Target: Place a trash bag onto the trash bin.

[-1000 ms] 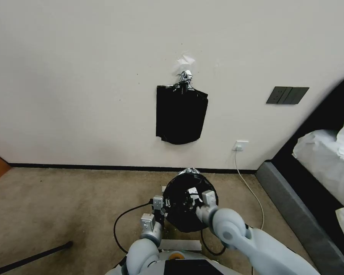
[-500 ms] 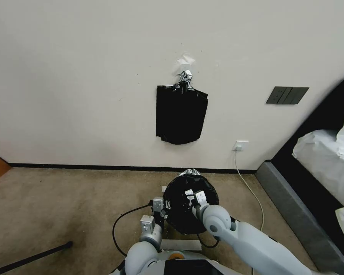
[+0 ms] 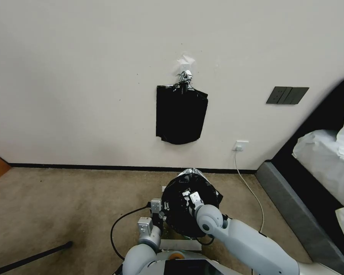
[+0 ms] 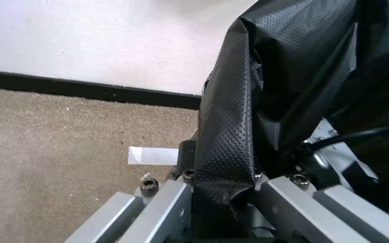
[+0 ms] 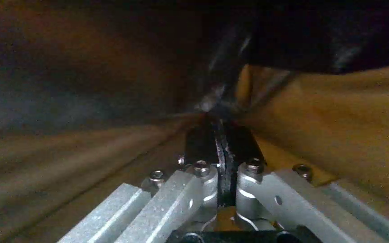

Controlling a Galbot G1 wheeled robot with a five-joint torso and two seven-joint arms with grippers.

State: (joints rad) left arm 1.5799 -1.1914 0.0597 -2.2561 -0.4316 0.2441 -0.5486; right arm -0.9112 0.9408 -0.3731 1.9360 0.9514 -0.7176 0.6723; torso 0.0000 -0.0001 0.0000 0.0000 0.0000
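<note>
bag: thin glossy black plastic trash bag [image 3: 191, 208] draped over bin on carpet near wall
L pincer [image 4: 224, 189]: clamped on bag edge
R pincer [image 5: 219, 135]: closed inside bag, film pinched
step: bag being spread
next (judged): edge to be pulled over rim

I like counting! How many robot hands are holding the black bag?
2. The left gripper pinches the trash bag at its left edge; the right gripper grips it inside the opening.

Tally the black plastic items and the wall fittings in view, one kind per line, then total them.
Trash bag held by left gripper and right gripper: 1
Bag bundle on the wall: 1
Switch panel: 1
Socket: 1
Total: 4
</note>
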